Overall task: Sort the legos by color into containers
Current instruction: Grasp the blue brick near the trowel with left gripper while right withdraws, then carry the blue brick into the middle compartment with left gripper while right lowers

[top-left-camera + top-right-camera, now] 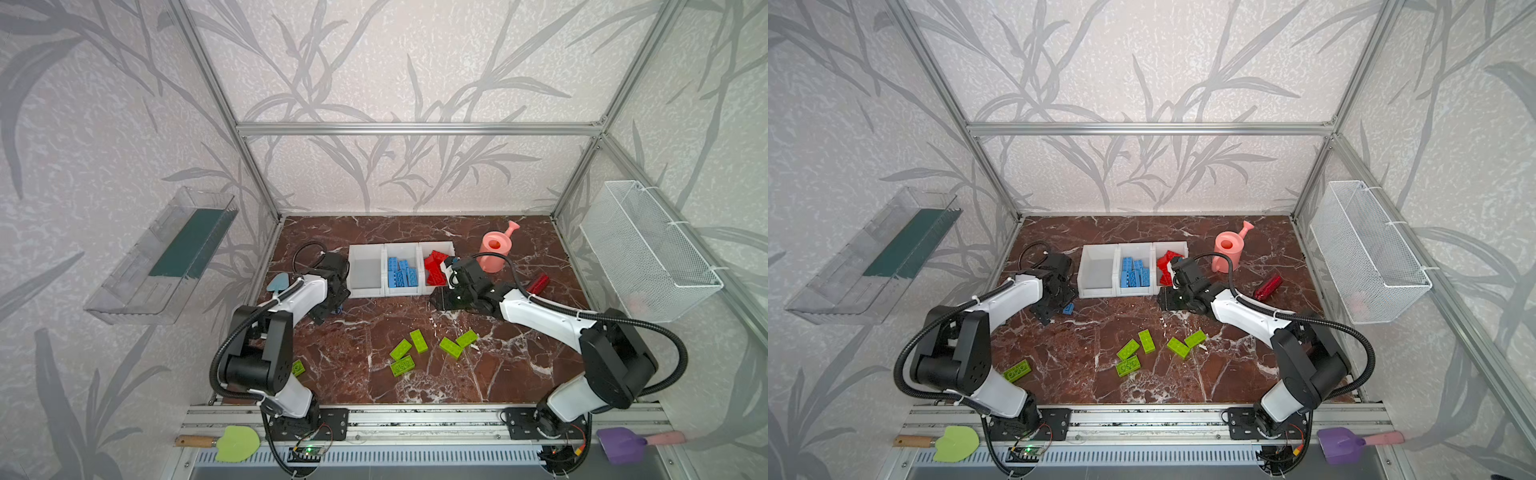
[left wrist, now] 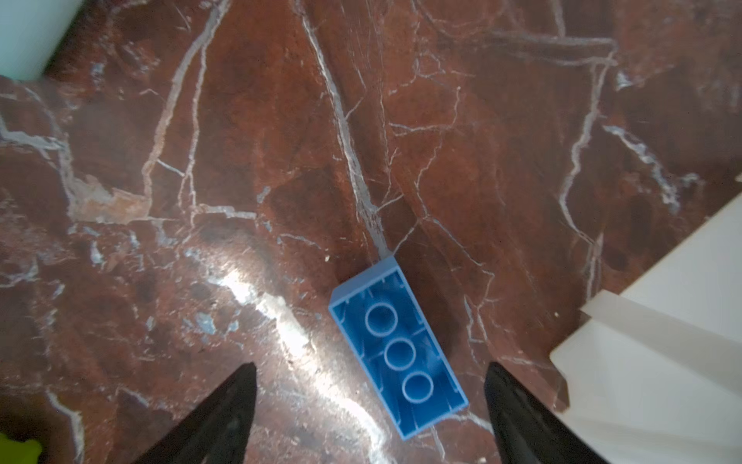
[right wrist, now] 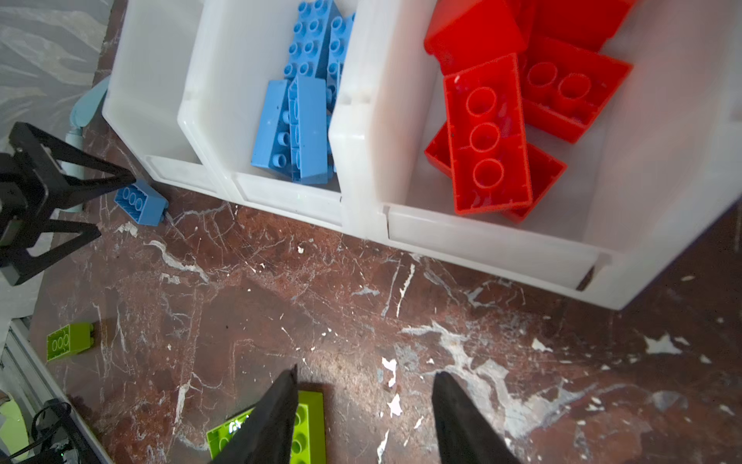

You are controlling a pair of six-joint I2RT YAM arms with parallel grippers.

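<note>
Green bricks point(image 1: 419, 341), six counted, lie loose on the marble table point(image 1: 478, 374) nearest the arm bases. Further in, the left gripper point(image 2: 371, 363) hangs wide open astride a blue brick point(image 2: 397, 353), studs down, untouched. Right gripper point(image 3: 367, 370) is part-open, empty, before the red bin point(image 3: 482, 241). Step in hand, judged: the only loose blue. Next: square the wrist, lower, pinch its long sides, carry to the middle bin point(image 3: 289, 197). Left bin point(image 1: 365, 272) is empty.
</note>
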